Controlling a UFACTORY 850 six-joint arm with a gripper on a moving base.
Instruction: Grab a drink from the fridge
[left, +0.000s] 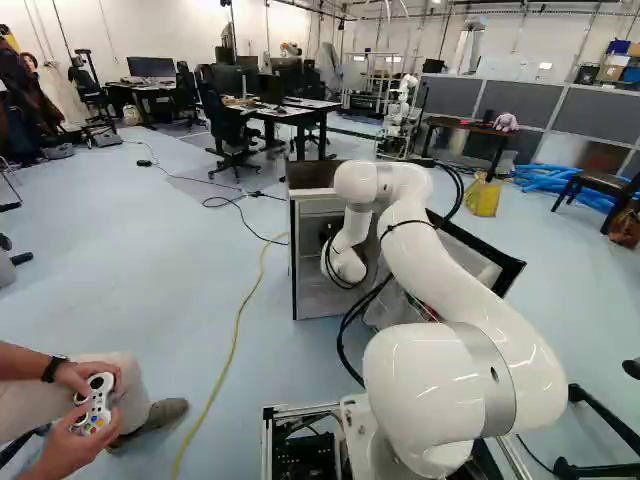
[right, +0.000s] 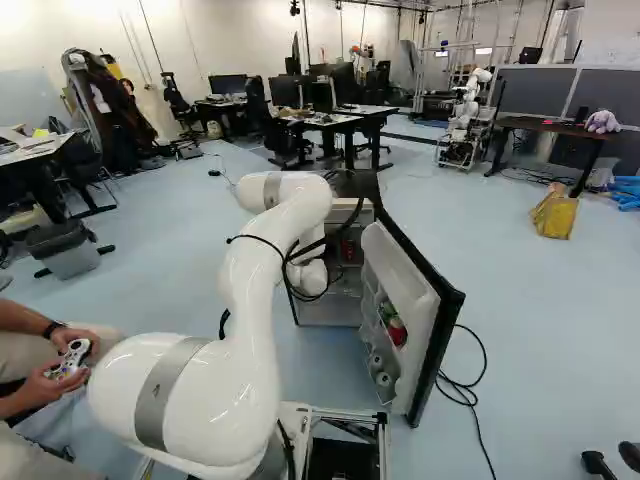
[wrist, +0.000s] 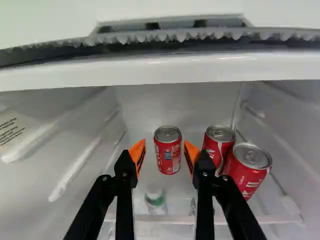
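In the left base view the fridge (left: 318, 300) stands with its door (right: 432, 310) swung wide, and my arm's wrist is at the opening; it hides the gripper in both base views. Inside, the wrist view shows my gripper (wrist: 164, 150) open, its orange-tipped fingers apart. A red can (wrist: 168, 152) stands upright ahead, in line with the space between the fingers, with a gap showing on either side. Two more red cans, one nearer (wrist: 247, 167) and one behind it (wrist: 219, 142), stand close together beside the right-hand finger.
A white ledge (wrist: 165, 70) spans the compartment above the cans. Under the clear shelf is a green-and-white item (wrist: 156, 199). The open door carries bottles and cans (right: 392, 328). A person's hands hold a controller (left: 95, 405) left of the base. A yellow cable (left: 236, 335) crosses the floor.
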